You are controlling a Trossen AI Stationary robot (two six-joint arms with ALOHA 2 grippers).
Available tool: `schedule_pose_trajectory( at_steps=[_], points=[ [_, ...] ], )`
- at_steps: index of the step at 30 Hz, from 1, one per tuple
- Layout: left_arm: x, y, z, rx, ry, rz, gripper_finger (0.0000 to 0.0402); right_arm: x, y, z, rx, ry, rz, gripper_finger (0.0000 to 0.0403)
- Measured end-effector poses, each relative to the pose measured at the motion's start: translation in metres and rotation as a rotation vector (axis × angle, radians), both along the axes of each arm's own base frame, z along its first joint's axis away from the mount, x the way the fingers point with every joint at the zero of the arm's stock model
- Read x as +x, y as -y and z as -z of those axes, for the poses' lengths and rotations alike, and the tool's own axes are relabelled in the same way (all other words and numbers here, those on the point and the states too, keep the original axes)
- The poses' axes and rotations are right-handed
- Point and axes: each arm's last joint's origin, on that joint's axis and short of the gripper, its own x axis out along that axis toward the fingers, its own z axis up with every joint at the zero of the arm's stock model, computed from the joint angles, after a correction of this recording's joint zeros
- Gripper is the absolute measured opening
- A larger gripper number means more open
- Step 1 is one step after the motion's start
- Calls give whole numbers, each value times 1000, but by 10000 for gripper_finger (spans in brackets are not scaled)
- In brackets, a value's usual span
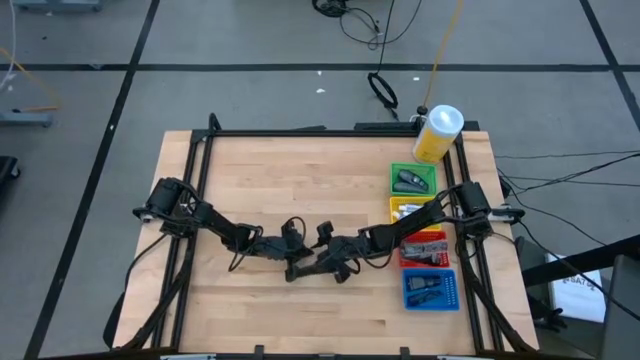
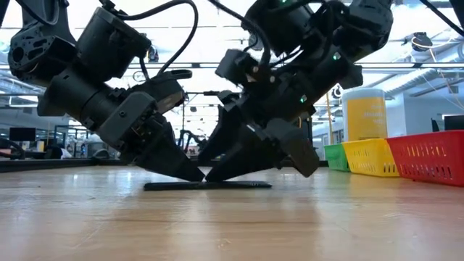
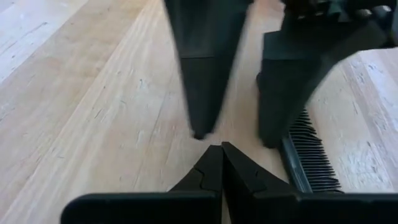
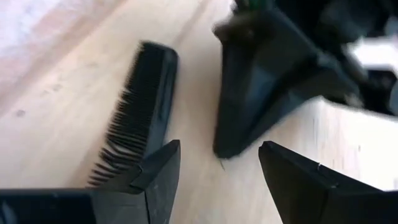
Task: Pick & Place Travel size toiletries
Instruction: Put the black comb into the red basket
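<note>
A black comb (image 2: 206, 185) lies flat on the wooden table at its middle; its teeth show in the left wrist view (image 3: 308, 155) and the right wrist view (image 4: 143, 106). My left gripper (image 3: 221, 149) is shut, tips low over the wood (image 2: 201, 176) beside the comb. My right gripper (image 4: 217, 149) faces it from the table's right, open and slanting down (image 2: 261, 175). The left gripper's shut tips lie ahead of the gap between the right gripper's fingers. One right finger (image 3: 273, 118) stands at the comb's end. My right gripper has one fingertip (image 3: 270, 140) right beside the comb's end (image 3: 291, 146), coming down at a slant from the table's right. I cannot tell whether it touches the comb. The comb lies flat on the table.
Along the right edge stand a green tray (image 1: 413, 179), a yellow tray (image 1: 405, 210), a red tray (image 1: 425, 248) and a blue tray (image 1: 430, 290), each with small items inside. A big yellow bottle (image 1: 437, 133) stands at the far right corner. Bare wood lies to the left.
</note>
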Motion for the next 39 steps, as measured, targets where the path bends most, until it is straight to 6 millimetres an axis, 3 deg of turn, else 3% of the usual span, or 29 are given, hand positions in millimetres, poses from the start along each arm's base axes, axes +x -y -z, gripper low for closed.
schedule_pose_trajectory(
  at_steps=[6, 11, 19, 24, 39],
  points=[
    [0, 1, -14, -26, 27, 24, 1, -6, -3, -27, 163, 1, 19, 212],
    [2, 3, -13, -52, 39, 57, 1, -10, -14, -21, 286, -69, -52, 212],
    [4, 4, -11, -34, 43, 61, 1, -7, -33, 8, 21, -5, -18, 212],
    [6, 4, -1, -28, 30, 55, 1, -8, -36, 15, -23, -7, -9, 212],
    [10, 5, 5, -20, 16, 55, 2, -6, -32, 14, -167, 37, 37, 212]
  ],
)
